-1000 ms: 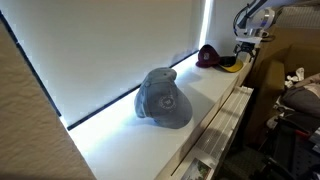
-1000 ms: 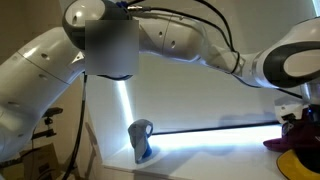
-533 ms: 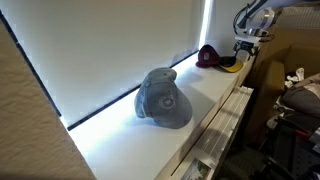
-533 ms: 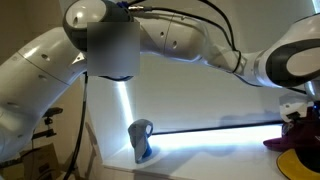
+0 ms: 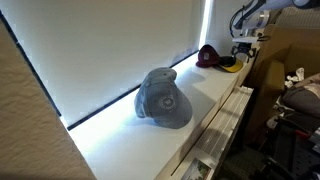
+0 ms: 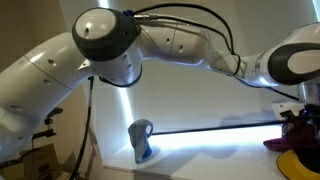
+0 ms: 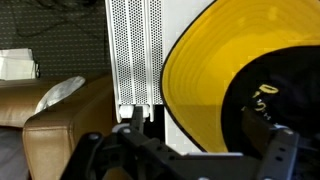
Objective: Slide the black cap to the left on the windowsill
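Note:
The black cap (image 5: 209,56), with a dark crown and a yellow brim (image 5: 229,67), lies at the far end of the white windowsill (image 5: 212,102). It also shows at the right edge of an exterior view (image 6: 291,142). My gripper (image 5: 244,45) hovers just above the brim end of the cap. In the wrist view the yellow brim (image 7: 200,70) fills the right half and the dark crown (image 7: 287,95) lies behind it. The gripper (image 7: 190,122) is open, with its fingers spread over the brim's edge and nothing between them.
A bigger grey-blue cap (image 5: 164,98) sits mid-sill, and also shows in an exterior view (image 6: 142,139). A white blind (image 5: 110,45) runs behind the sill. A perforated white panel (image 7: 134,50) and a brown sofa (image 7: 55,120) lie below the sill's end.
The arm's upper joints have shifted and the gripper has moved slightly at the cap. Neither cap has moved.

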Motion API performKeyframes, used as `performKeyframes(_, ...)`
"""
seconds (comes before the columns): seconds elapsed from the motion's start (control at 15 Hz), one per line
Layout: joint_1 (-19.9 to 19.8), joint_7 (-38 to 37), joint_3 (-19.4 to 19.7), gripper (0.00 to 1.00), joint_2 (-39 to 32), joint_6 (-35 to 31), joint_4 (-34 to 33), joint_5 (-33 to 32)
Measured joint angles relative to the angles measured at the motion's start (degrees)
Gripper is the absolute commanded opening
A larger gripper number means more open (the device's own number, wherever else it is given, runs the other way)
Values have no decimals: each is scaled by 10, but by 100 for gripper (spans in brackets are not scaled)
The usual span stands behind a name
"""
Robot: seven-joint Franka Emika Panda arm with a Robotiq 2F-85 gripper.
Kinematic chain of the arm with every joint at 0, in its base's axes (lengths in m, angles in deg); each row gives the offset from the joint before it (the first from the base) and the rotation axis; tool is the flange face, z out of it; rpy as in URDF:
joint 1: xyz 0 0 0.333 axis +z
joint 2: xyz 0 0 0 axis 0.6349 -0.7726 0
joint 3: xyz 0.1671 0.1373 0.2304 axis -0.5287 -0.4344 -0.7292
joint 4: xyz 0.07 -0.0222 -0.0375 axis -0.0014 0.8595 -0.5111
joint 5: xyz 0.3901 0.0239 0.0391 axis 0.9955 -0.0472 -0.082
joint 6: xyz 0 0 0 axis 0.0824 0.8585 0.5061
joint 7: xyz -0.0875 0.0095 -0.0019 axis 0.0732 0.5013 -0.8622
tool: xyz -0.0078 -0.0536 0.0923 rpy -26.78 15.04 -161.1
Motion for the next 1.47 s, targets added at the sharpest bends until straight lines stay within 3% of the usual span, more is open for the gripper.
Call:
performKeyframes(0.13, 1, -1, 0, 100, 0, -12, 1, 7)
performKeyframes(0.4, 1, -20, -1, 100, 0, -98, 5, 51)
performKeyframes(0.53, 0, -24, -1, 100, 0, -104, 5, 54)
performKeyframes(0.87, 2, -32, 3, 100, -1, -94, 5, 47)
performKeyframes(1.13, 1, -65, 3, 100, -1, -31, 4, 15)
performKeyframes(1.47, 1, -66, 3, 100, -1, -27, 4, 15)
